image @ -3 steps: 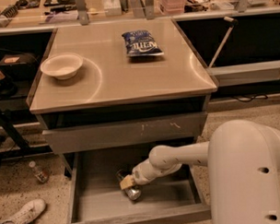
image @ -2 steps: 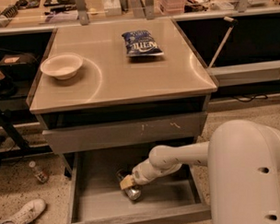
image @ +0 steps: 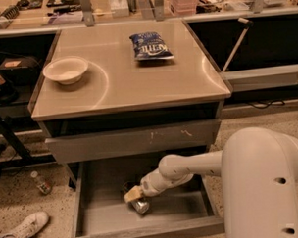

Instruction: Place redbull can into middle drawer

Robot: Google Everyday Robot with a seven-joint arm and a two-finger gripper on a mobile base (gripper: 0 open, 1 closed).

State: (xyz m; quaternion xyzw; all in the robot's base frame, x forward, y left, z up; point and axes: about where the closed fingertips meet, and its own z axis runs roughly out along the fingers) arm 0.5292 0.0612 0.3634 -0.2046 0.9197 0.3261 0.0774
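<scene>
The middle drawer (image: 98,216) is pulled out below the table top, with low side walls and a flat grey bottom. The redbull can (image: 140,206) is inside it near the middle, with its round end facing the front. My gripper (image: 134,194) reaches down into the drawer from the right, right at the can and partly covering it. The rest of the can is hidden behind the gripper.
Above the open drawer is a shut grey drawer front with white scuff marks (image: 132,140). On the table top are a white bowl (image: 65,70) and a blue chip bag (image: 151,45). A small bottle (image: 41,183) and a white shoe (image: 23,230) lie on the floor at left.
</scene>
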